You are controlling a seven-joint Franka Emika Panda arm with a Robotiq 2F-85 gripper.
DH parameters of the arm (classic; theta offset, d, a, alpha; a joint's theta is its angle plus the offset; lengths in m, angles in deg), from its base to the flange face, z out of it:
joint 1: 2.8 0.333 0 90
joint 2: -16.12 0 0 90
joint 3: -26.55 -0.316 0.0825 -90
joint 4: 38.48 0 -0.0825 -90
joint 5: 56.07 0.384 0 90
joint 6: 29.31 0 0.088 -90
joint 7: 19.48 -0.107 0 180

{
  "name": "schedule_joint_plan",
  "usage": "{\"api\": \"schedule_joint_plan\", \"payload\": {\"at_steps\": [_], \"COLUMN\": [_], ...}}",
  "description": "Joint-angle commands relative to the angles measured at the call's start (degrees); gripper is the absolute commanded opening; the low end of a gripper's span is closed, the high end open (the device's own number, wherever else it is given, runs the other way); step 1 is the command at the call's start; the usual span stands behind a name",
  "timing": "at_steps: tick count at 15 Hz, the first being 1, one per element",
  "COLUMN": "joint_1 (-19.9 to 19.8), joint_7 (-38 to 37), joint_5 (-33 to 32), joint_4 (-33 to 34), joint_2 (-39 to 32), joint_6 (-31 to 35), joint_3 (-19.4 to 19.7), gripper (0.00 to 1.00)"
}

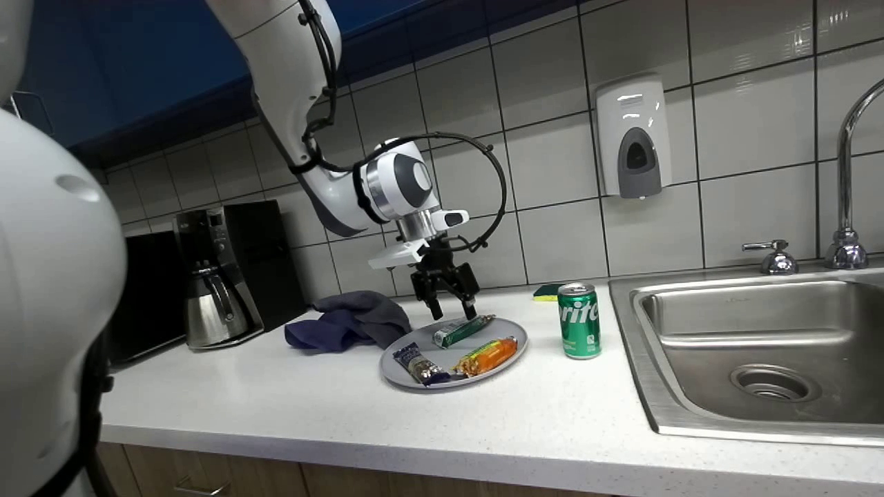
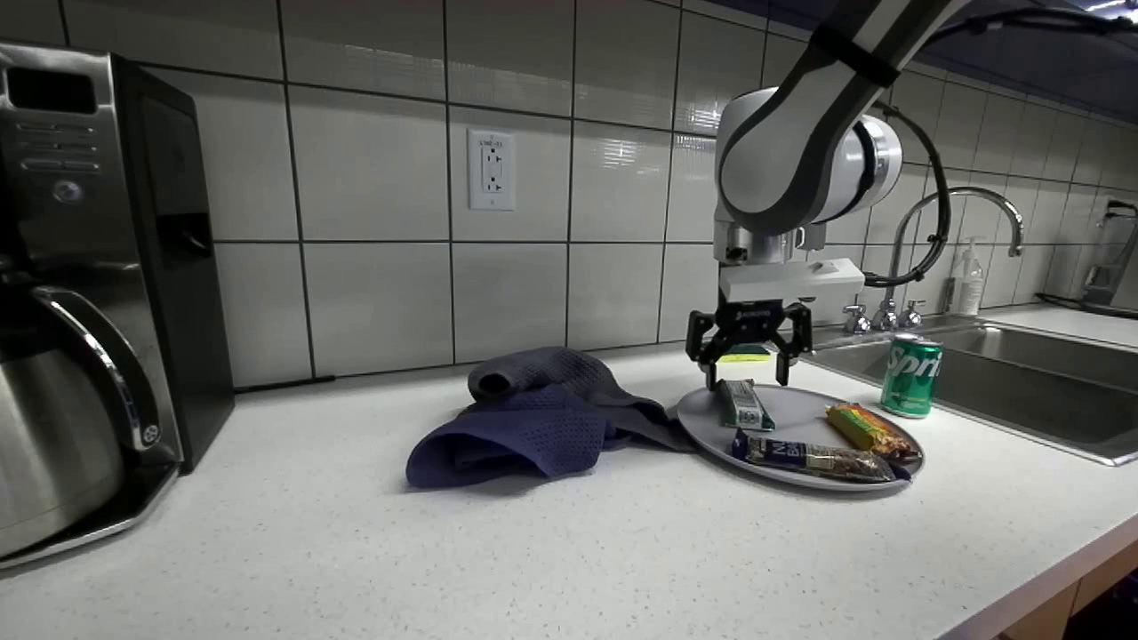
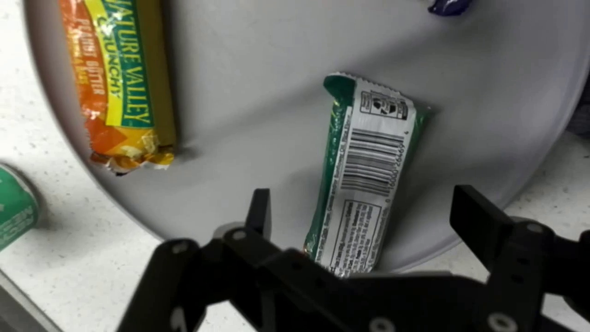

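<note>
My gripper [image 1: 454, 315] is open and empty above the back part of a grey plate [image 1: 442, 353]. It is also seen in an exterior view [image 2: 747, 383] and the wrist view [image 3: 362, 198]. A green-wrapped bar [image 3: 368, 175] lies on the plate, barcode side up, below and between the two fingers, with a gap on each side. Its near end is hidden behind the gripper body. An orange Nature Valley bar [image 3: 122, 78] and a dark blue-wrapped bar [image 2: 813, 457] also lie on the plate. Only a tip of the blue bar [image 3: 449, 5] shows in the wrist view.
A green Sprite can [image 1: 579, 321] stands beside the plate, near the steel sink [image 1: 649, 386]. A crumpled blue-grey cloth [image 2: 542, 427] touches the plate's other side. A sponge [image 1: 547, 293] lies by the tiled wall. A coffee maker [image 2: 98, 222] stands beyond the cloth.
</note>
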Motion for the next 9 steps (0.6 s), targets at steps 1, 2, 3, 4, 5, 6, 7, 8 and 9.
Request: {"api": "schedule_joint_plan", "payload": {"at_steps": [1,2,3,4,5,6,7,8,9], "joint_1": [-0.24,-0.08,-0.02,-0.08,-0.18,-0.33,-0.63,-0.97,-1.34], "joint_7": [1.63,1.22,0.84,0.64,0.53,0.46,0.74,1.07,1.48], "joint_5": [-1.12,-1.58,-1.98,-2.38,-2.73,-3.33,-3.70,-4.11,-4.23], "joint_4": [-6.18,-7.73,-9.17,-10.72,-12.00,-13.58,-14.80,-16.28,-17.48], "joint_2": [6.84,8.36,9.92,11.53,13.04,14.71,16.24,17.93,19.46], "joint_6": [-0.03,0.06,-0.03,0.03,-0.17,-0.03,-0.28,-0.29,-0.52], "joint_3": [-0.69,-0.70,-0.79,-0.99,-1.30,-1.60,-2.01,-2.38,-2.80], "gripper": [1.00,1.00,1.00,1.00,1.00,1.00,1.00,1.00,1.00]}}
